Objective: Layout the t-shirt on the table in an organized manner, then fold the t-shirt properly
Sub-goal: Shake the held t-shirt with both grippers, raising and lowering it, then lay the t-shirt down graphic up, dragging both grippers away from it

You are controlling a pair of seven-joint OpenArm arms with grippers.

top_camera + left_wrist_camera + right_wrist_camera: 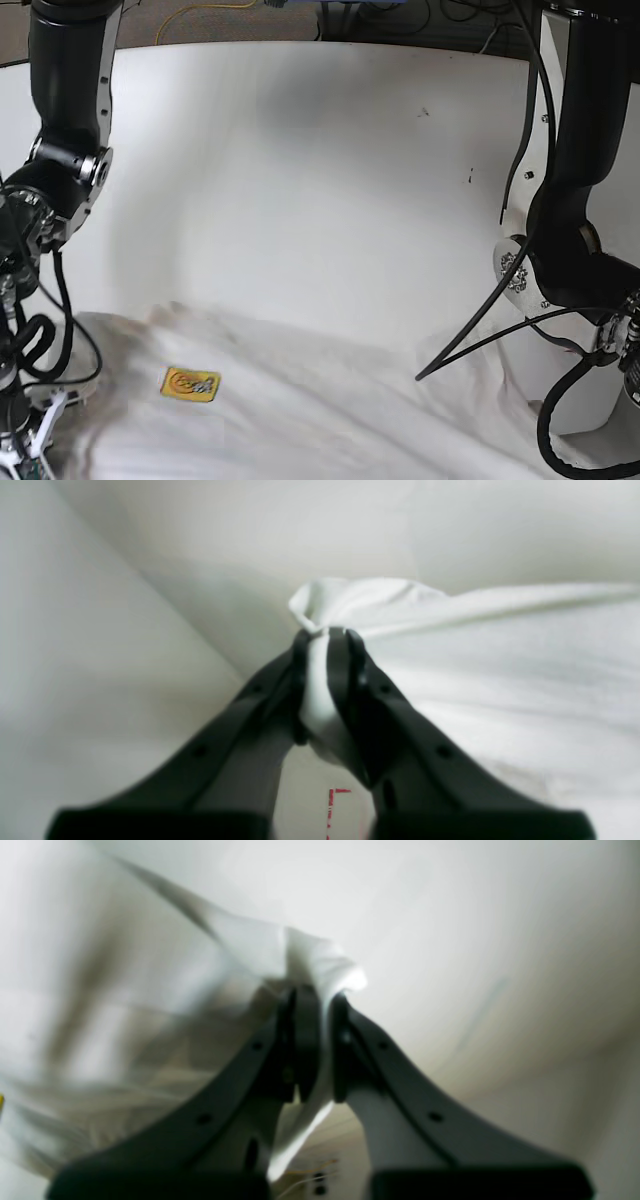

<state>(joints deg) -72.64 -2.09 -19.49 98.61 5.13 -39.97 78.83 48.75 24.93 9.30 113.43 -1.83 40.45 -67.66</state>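
Observation:
The white t-shirt (300,410) is held stretched in the air above the table (330,180), its small orange-yellow tag (190,383) facing up. In the left wrist view my left gripper (325,632) is shut on a bunched edge of the t-shirt (500,670), whose cloth runs off to the right. My right gripper (320,992) is likewise shut on a gathered fold of the t-shirt (150,1015), with the fabric trailing to the left, blurred. Both grippers' fingers sit beyond the base view's edges, out of sight there. The shirt's large graphic is hidden.
The right arm (60,180) stands at the base view's left and the left arm (570,250) at its right, with black cables hanging. A red mark (332,805) shows on the table under the left gripper. Small dark specks (424,112) dot the far tabletop.

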